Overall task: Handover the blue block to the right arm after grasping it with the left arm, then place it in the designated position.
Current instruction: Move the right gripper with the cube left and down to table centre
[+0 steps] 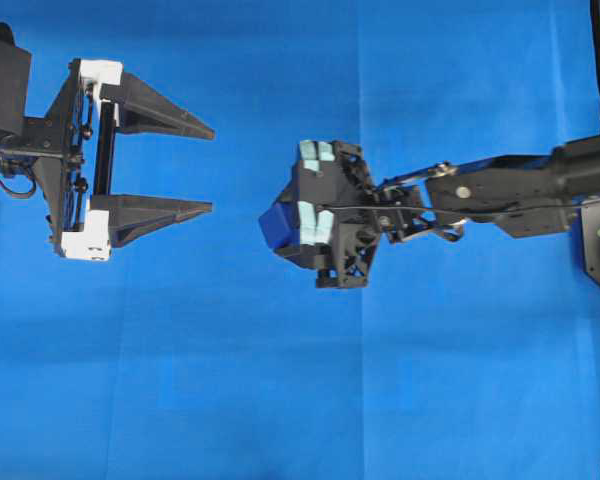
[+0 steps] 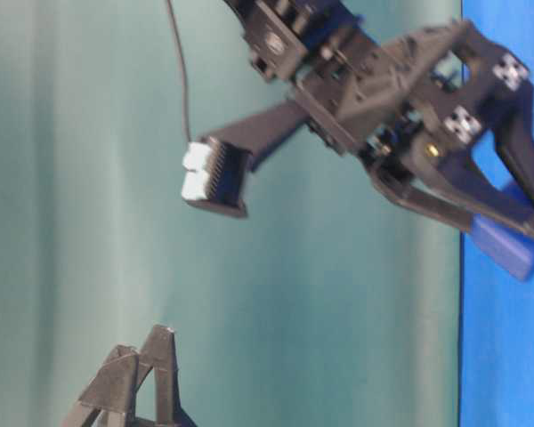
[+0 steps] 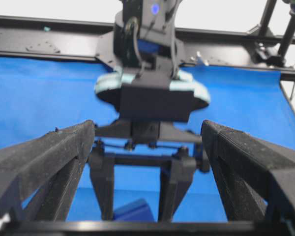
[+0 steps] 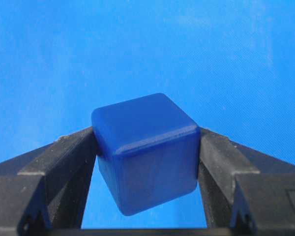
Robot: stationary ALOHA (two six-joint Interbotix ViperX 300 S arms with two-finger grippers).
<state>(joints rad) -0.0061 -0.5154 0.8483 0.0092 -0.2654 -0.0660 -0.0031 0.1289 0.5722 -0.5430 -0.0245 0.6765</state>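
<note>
Fingers (image 4: 64,167) of the right arm (image 1: 500,190), the black one with pale grey-green casing, are pinching the small dark-blue cube with rounded edges (image 4: 145,152) from both sides, one flat pad pressing on each opposite face. The cube is sitting at the tips of the right gripper (image 1: 285,228), over the bright blue cloth surface (image 1: 280,400) near its middle. That arm is reaching in from the right, its gripper tilting down toward the cloth. Well apart on the left, the left gripper (image 1: 210,168) with white brackets is hanging level, its triangular fingers spread wide and gripping nothing.
</note>
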